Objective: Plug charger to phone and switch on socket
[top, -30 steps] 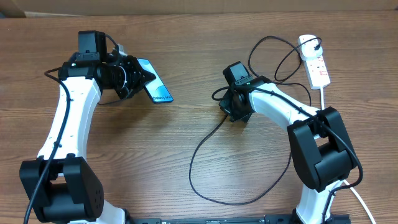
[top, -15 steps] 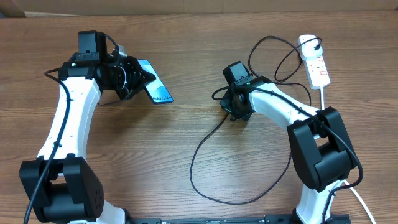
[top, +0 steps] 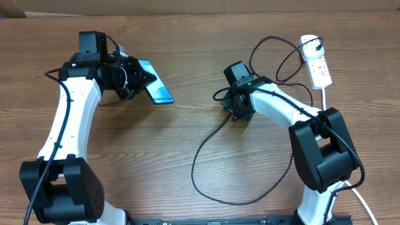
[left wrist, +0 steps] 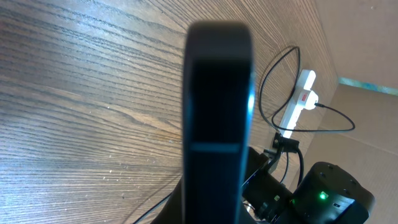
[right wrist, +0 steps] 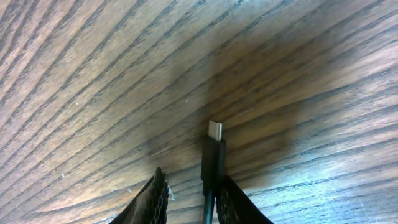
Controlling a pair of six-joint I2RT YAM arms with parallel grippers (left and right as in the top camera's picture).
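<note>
Two arms over a wooden desk [top: 187, 37], only the left one loaded. Charger [top: 192, 165]: thin black cable, its small connector [right wrist: 214, 146] sticking out past the fingertips of the right gripper [top: 237, 114], which stands part open around the cable just behind it, a little right of the desk's middle. In the right wrist view the metal tip points away from the fingers [right wrist: 158, 196], close over the wood grain; whether it touches the desk is unclear. From the gripper the cable sweeps in a wide loop toward the near edge, passes behind the right arm, then curls near the far right corner to its white plug [top: 319, 45], seated in the end of the socket [top: 317, 62]. Socket: white strip with red switch marks, lying flat by the far right corner, thick white cord [top: 325, 97] trailing toward the near edge. Switch position not readable. Phone [top: 159, 92]: clamped in the left gripper [top: 142, 78] in the far left part of the desk, tilted, blue screen lit, well apart from the connector. Left wrist view shows only its dark edge [left wrist: 217, 112].
</note>
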